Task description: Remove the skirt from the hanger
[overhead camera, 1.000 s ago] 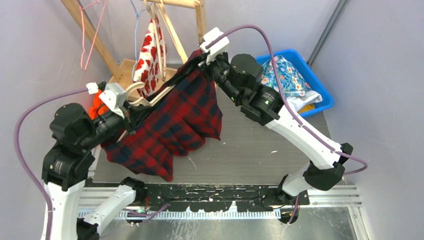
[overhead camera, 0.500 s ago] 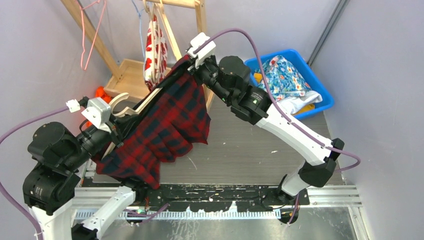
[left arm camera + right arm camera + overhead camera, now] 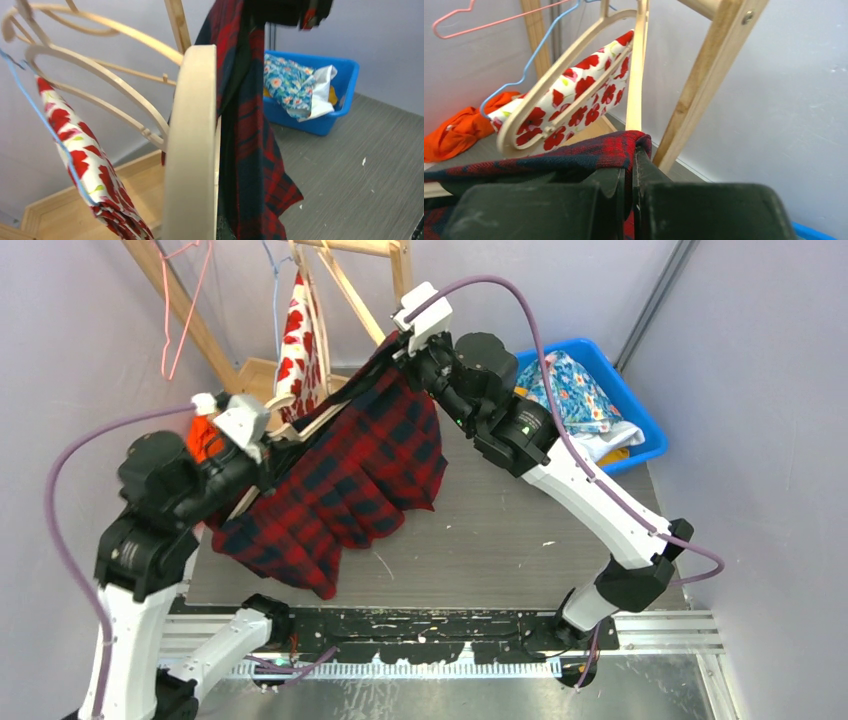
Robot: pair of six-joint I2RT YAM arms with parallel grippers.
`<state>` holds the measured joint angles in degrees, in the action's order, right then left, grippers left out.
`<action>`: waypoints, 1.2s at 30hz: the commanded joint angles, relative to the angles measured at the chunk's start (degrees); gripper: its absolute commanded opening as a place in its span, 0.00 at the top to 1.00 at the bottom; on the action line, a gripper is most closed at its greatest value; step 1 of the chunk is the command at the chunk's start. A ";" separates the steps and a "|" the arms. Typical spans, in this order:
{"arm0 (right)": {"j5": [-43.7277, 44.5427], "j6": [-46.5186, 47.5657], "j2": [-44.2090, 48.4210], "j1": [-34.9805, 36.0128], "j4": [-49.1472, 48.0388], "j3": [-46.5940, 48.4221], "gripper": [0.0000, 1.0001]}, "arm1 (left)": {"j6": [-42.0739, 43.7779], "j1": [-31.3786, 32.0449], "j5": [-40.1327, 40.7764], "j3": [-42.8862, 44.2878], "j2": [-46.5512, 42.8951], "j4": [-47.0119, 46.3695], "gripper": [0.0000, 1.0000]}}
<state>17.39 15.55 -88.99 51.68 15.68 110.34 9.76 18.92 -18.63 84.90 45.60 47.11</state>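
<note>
The soft, light skirt [image 3: 350,475] droops below the right claw [image 3: 633,152], clamped on its waistband [image 3: 574,156], the sound hold; the left claw [image 3: 262,445] I cannot tell.

The skirt [image 3: 345,475] is showing red-and-navy plaid. The hung cloth [image 3: 293,335] is showing red poppies on white. The bin [image 3: 320,125] is showing plain blue.

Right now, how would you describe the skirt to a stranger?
Look in front of the wooden rack, over the grey table. The skirt hangs there on a pale wooden hanger. It alone is dark red-and-navy plaid; the cloth beside it is white with red flowers.
</note>
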 commanded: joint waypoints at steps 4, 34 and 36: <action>14.86 4.72 6.49 -5.23 -10.59 5.32 0.99 | 4.19 -0.36 3.54 -4.94 3.74 7.51 1.00; 19.46 5.93 -0.21 -11.46 -14.99 -0.39 0.99 | 3.78 1.31 8.00 11.60 -7.82 18.11 1.00; 18.87 3.81 0.78 -11.49 -14.03 -2.71 0.99 | 4.01 1.35 8.89 12.13 -6.57 14.97 1.00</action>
<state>16.19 16.95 -93.25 50.22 11.62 108.97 12.56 20.38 -15.55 93.01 41.32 53.21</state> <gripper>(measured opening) 0.077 0.050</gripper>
